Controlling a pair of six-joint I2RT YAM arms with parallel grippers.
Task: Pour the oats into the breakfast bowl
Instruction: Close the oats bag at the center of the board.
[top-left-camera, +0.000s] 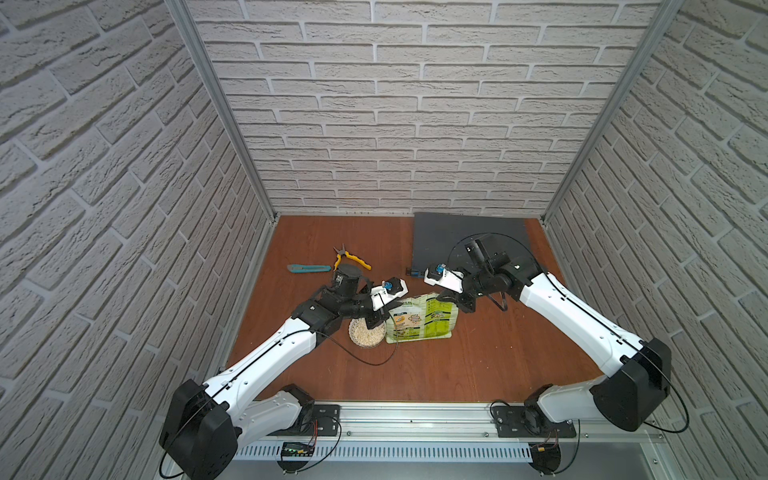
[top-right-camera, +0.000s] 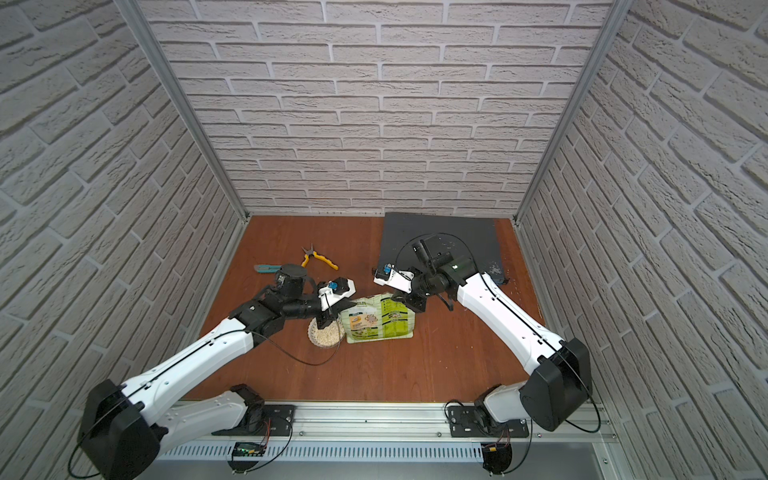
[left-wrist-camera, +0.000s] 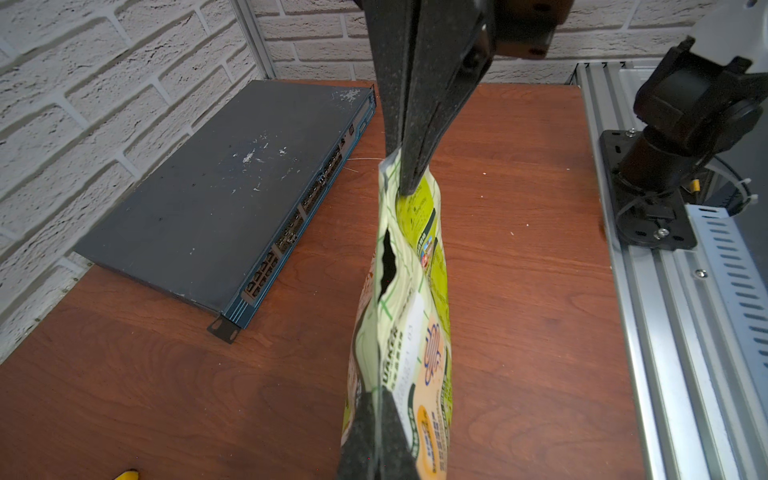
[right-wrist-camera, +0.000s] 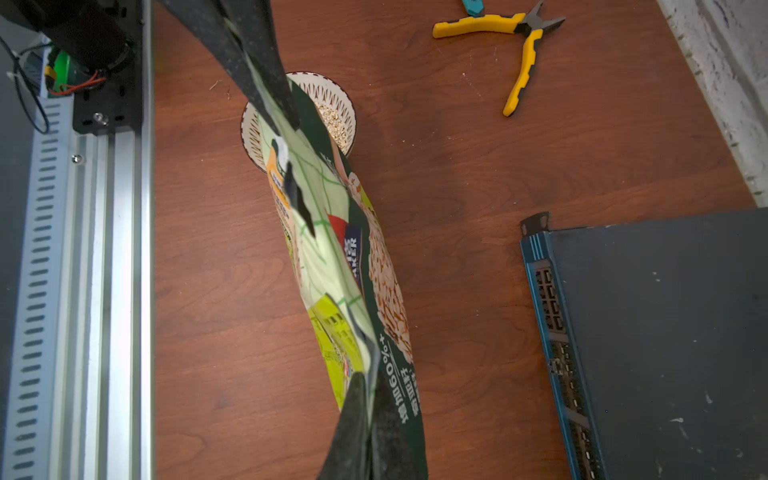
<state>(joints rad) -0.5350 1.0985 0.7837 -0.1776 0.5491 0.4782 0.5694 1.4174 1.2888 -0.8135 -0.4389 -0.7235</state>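
Note:
The green oats pouch stands on the wooden table, its top edge pinched at both ends. My left gripper is shut on the end nearest the bowl. My right gripper is shut on the far end. A narrow dark gap shows in the pouch mouth between the two grips. The breakfast bowl, white with a dark lattice, sits right beside the pouch under the left gripper. Pale oats lie in it.
Yellow-handled pliers and a teal utility knife lie behind the bowl. A dark flat network switch occupies the back right. An aluminium rail with the arm bases runs along the table's front edge.

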